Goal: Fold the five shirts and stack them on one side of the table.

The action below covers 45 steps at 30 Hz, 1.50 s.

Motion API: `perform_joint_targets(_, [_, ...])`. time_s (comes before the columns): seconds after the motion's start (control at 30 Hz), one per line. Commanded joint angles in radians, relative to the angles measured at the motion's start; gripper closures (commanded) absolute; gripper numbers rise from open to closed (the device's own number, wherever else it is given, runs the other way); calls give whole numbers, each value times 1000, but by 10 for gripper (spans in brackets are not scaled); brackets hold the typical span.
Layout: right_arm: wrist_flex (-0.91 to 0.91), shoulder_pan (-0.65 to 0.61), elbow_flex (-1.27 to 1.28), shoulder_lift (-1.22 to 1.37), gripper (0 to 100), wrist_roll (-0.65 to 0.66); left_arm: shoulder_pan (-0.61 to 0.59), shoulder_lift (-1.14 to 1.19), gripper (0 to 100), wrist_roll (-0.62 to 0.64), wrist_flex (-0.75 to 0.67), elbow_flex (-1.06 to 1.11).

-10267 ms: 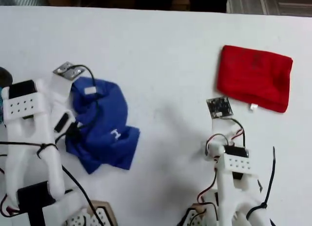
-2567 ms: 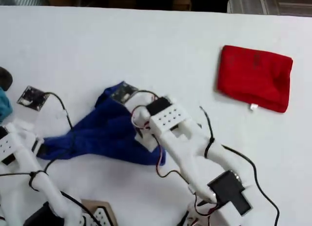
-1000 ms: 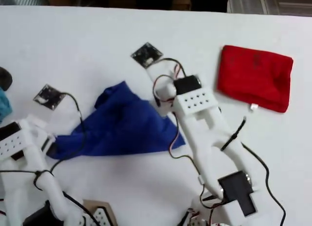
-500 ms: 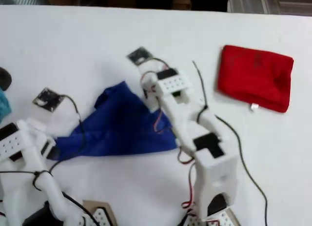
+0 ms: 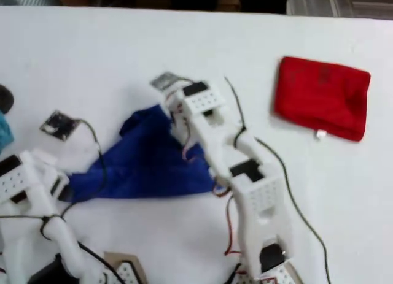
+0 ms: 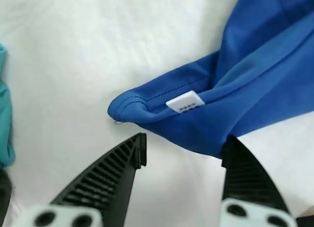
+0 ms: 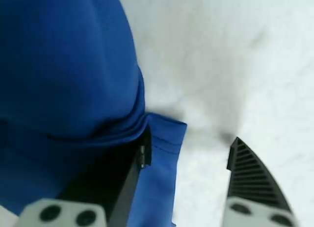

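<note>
High view: blue shirt (image 5: pixel 147 164) spread left of centre on white tabletop (image 5: pixel 92 45); folded red shirt (image 5: pixel 321 98) upper right, well apart, bare room along the top.

Left wrist view: left jaws wide apart, gripping nothing, flanking the shirt's tagged corner.

Right wrist view: right jaws released, one finger (image 7: pixel 117 183) over the blue hem.

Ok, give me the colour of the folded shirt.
The folded shirt is red; the high view shows it best.

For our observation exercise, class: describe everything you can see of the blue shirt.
The blue shirt is smooth fabric with stitched hems and a small white tag. It lies unfolded and rumpled on the white table, between both arms. The open left gripper faces its tagged end; the open right gripper straddles another edge.
</note>
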Motion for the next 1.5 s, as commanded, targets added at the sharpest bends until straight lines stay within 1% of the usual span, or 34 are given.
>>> perform_joint_targets(0.0, [18,-12,-28,5,738,-3,-3,-5,732,-11,5,-12])
perform_joint_targets(0.17, [1,-10,-32,-5,741,-3,-2,-5,732,-11,5,-12])
perform_joint_targets(0.27, [-8,-15,-77,-4,740,-3,-2,-5,732,-11,5,-12])
perform_joint_targets(0.6, [-4,-84,-160,113,741,-2,-5,-5,732,-11,5,-7])
perform_joint_targets(0.67, [-2,-88,-167,124,776,-2,-5,-5,732,-11,5,-7])
perform_joint_targets(0.7, [-2,-88,-169,127,819,-2,-6,-5,732,-11,5,-7])
perform_joint_targets(0.77, [-8,-82,-170,122,951,-3,-6,-3,732,-11,5,-7])
perform_joint_targets(0.8, [-8,-73,-170,120,997,-5,-6,-3,732,-11,5,-7])
perform_joint_targets(0.83, [-5,-64,-170,120,966,-6,-6,-3,732,-11,5,-7])
perform_joint_targets(0.87, [-4,-53,-170,120,963,-8,-6,-3,732,-11,5,-7])
perform_joint_targets(0.9, [-4,-36,-170,120,982,-8,-6,-3,732,-11,5,-7])
perform_joint_targets(1.0, [16,15,-170,116,978,-5,-6,-3,732,-11,5,-7])
perform_joint_targets(1.1, [39,62,-163,71,978,-3,-5,-3,732,-11,5,-7])
perform_joint_targets(1.2, [62,97,-161,-25,978,11,-2,-3,732,-11,5,-7])
perform_joint_targets(1.3, [90,105,-161,-160,978,61,-2,-3,732,-8,5,-12])
perform_joint_targets(1.4, [111,116,-160,-292,978,72,17,-9,732,-2,3,-13])
perform_joint_targets(1.47, [116,125,-146,-364,978,74,40,-9,732,37,5,-13])
